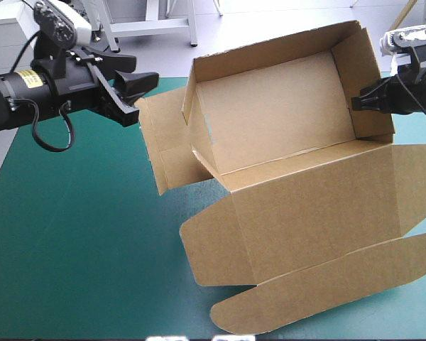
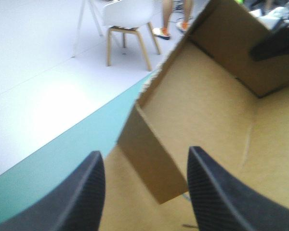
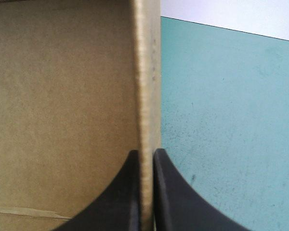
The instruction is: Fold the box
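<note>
The brown box stands as an open tray at the back of the table, its walls raised and its lid lying flat toward the front. A side flap sticks out flat on the tray's left. My left gripper hovers open just left of the tray's left wall, which stands ahead of its fingers. My right gripper is shut on the box, pinching the right wall's edge between its fingers.
The teal-green cover lies bare at the left and front left. The lid's long tuck flap reaches close to the table's front edge. The back edge of the table runs just behind the tray.
</note>
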### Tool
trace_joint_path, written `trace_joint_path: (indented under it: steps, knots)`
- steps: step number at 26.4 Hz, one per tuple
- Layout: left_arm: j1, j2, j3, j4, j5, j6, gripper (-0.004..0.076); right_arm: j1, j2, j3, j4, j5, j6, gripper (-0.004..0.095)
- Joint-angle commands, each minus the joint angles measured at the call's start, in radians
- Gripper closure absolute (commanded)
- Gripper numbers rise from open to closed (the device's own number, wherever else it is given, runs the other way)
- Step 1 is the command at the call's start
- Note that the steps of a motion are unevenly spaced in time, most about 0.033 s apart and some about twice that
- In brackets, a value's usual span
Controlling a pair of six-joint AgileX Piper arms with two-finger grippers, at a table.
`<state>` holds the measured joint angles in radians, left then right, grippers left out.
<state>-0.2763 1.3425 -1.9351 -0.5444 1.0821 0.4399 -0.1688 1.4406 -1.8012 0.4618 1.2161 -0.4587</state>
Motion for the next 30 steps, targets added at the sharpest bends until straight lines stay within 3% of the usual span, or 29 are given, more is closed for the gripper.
trace_joint_path:
  steps: [1, 7, 10, 15, 17, 23, 30]
  knots:
    - [-0.006, -0.047, -0.049, 0.146, -0.051, -0.09, 0.0521, -0.008, -0.038, -0.024, 0.039, -0.056, 0.004, 0.0927]
    - [-0.006, -0.094, -0.049, 0.492, -0.033, -0.226, 0.0733, -0.008, -0.038, -0.024, 0.039, -0.058, 0.004, 0.0927]
    - [-0.006, -0.104, -0.049, 0.695, 0.026, -0.289, 0.0731, -0.008, -0.038, -0.024, 0.041, -0.058, 0.004, 0.0927]
    - [-0.006, -0.091, -0.041, 1.088, 0.215, -0.44, 0.0731, -0.008, -0.038, -0.024, 0.043, -0.058, 0.004, 0.0927]
    - [0.007, -0.094, 0.001, 1.186, 0.213, -0.51, 0.0731, -0.008, -0.038, -0.024, 0.045, -0.058, 0.004, 0.0928]
    - [0.107, -0.092, 0.154, 1.125, 0.197, -0.503, 0.0723, -0.008, -0.038, -0.024, 0.051, -0.054, 0.004, 0.0927]
    - [0.358, -0.092, 0.605, 0.827, -0.085, -0.504, 0.0723, -0.008, -0.038, -0.024, 0.055, -0.05, 0.004, 0.0927]
